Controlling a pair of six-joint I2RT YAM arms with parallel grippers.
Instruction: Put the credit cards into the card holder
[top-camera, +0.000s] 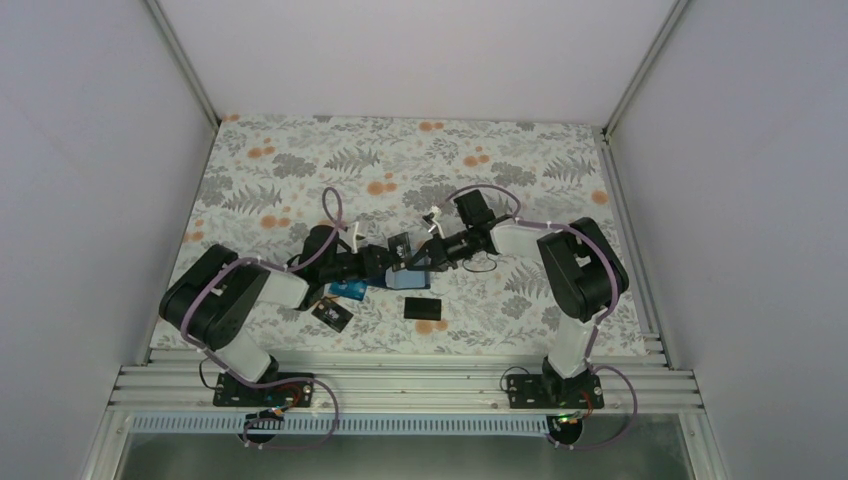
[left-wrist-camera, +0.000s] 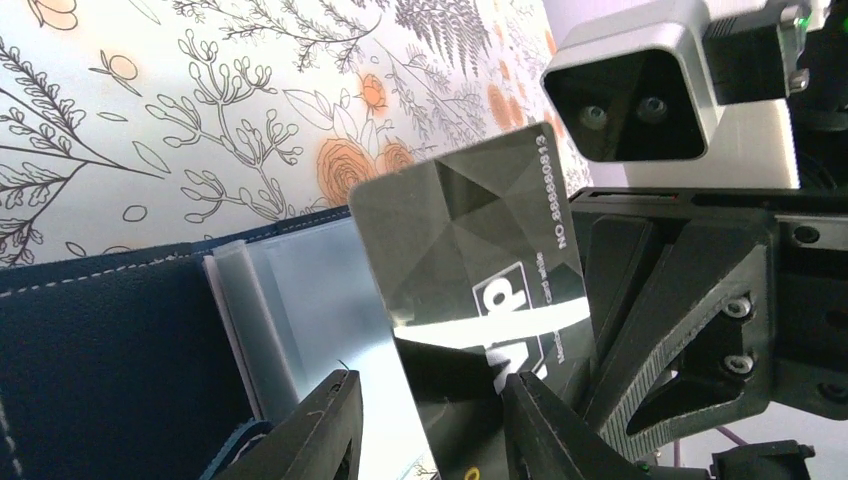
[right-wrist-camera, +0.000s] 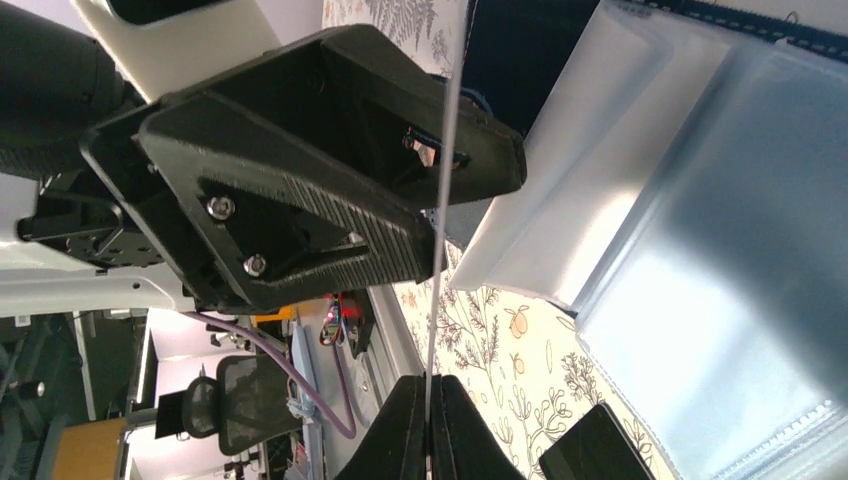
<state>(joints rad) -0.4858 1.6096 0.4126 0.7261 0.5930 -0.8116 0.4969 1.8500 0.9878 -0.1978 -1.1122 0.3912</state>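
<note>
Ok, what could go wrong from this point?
The black card, pinched at one edge by the right gripper, stands tilted over the card holder and its clear sleeve; it could skid over the slot mouth instead of entering. The left gripper has its fingers straddling card and sleeve, very close to the right one, so the two could knock.

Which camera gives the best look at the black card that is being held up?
The left wrist view: the black card faces that camera, its printed number readable. The right wrist view sees it only edge-on, a thin line in the right gripper. The top view shows just a tiny dark patch.
</note>
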